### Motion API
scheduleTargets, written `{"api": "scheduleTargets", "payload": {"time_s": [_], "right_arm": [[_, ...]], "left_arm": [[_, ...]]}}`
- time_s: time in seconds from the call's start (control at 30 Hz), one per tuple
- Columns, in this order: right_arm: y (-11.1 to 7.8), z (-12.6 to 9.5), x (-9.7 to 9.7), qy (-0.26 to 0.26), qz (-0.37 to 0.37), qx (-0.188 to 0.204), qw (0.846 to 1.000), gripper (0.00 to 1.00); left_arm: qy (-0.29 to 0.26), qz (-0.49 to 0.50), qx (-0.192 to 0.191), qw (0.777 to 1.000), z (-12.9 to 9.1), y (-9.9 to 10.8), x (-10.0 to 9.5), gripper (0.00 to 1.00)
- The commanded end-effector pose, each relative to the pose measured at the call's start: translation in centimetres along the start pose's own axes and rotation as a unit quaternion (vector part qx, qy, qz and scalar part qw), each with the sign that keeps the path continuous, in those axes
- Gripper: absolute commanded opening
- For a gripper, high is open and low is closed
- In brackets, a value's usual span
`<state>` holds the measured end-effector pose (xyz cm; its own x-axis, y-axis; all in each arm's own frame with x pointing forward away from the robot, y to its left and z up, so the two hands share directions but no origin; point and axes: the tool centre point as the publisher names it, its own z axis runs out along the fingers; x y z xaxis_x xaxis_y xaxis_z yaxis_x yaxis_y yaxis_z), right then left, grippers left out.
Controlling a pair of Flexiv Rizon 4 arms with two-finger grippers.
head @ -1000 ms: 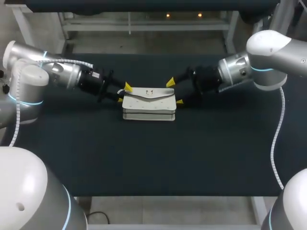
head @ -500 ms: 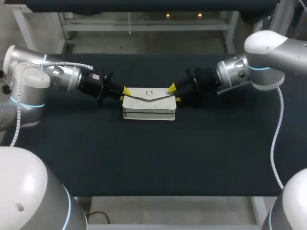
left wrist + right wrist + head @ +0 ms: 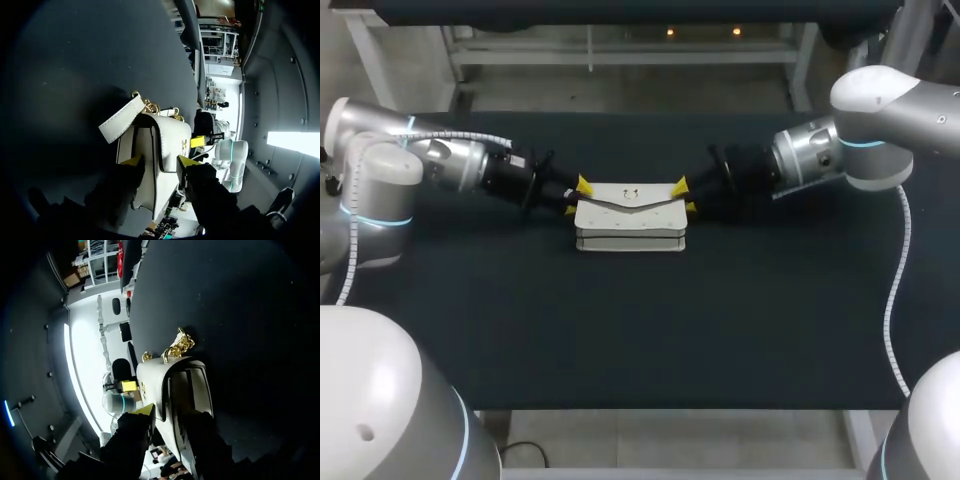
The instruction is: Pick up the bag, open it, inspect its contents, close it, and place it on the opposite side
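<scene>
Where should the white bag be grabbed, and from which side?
By its two short ends, one gripper from each side. The white bag is long, with ends slim enough for a two-finger grasp: the left gripper and right gripper are shut on them. The strap and gold chain would likely swing.

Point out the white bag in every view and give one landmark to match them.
Head view: white bag at the table's middle, left claw and right claw at its ends.
Left wrist view: bag between the left claw's yellow tips, right claw beyond.
Right wrist view: bag between the right claw's tips, left claw beyond.
Shared landmark: the yellow tips at both ends.
</scene>
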<state>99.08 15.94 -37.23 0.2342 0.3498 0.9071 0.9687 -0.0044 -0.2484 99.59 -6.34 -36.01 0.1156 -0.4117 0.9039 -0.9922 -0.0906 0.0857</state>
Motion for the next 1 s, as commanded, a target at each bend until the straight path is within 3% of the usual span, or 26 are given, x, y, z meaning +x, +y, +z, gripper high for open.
{"api": "scheduleTargets", "payload": {"time_s": [0.03, 0.07, 0.13, 0.2, 0.23, 0.63, 0.67, 0.7, 0.73, 0.77, 1.0], "right_arm": [[-0.1, 0.2, 0.0, 0.001, -0.002, -0.001, 1.000, 0.58], [-0.1, 0.2, -0.1, 0.001, -0.002, -0.001, 1.000, 0.49], [-0.1, 0.3, -0.1, 0.003, -0.002, -0.001, 1.000, 0.35], [-0.1, 0.4, -0.2, 0.003, 0.000, 0.000, 1.000, 0.07], [-0.1, 0.5, -0.3, 0.003, 0.000, 0.000, 1.000, 0.00], [-0.5, 0.4, -0.2, 0.001, -0.002, -0.003, 1.000, 0.00], [-0.6, 0.2, -0.1, 0.001, -0.004, -0.005, 1.000, 0.00], [-0.7, 0.1, 0.1, 0.001, -0.005, -0.006, 1.000, 0.40], [-0.8, -0.1, 0.2, 0.000, -0.007, -0.009, 1.000, 0.84], [-0.9, -0.2, 0.4, -0.002, -0.008, -0.010, 1.000, 1.00], [-2.0, -1.5, 1.0, -0.009, -0.014, -0.025, 1.000, 1.00]], "left_arm": [[0.002, 0.000, 0.007, 1.000, -0.1, 0.4, -0.1, 0.24], [0.002, 0.000, 0.008, 1.000, -0.1, 0.3, -0.2, 0.04], [0.003, -0.003, 0.008, 1.000, 0.0, 0.2, -0.4, 0.00], [0.003, -0.005, 0.007, 1.000, 0.1, 0.2, -0.5, 0.00], [0.003, -0.005, 0.007, 1.000, 0.1, 0.2, -0.6, 0.00], [0.002, -0.003, 0.009, 1.000, -0.4, 0.5, -0.5, 0.00], [0.002, 0.001, 0.011, 1.000, -0.5, 0.6, -0.3, 0.47], [0.002, 0.003, 0.011, 1.000, -0.7, 0.8, -0.1, 1.00], [0.001, 0.006, 0.012, 1.000, -0.9, 0.9, 0.1, 1.00], [0.001, 0.008, 0.014, 1.000, -1.0, 1.1, 0.3, 1.00], [0.016, 0.018, 0.006, 1.000, -2.7, 1.7, 1.2, 1.00]]}}
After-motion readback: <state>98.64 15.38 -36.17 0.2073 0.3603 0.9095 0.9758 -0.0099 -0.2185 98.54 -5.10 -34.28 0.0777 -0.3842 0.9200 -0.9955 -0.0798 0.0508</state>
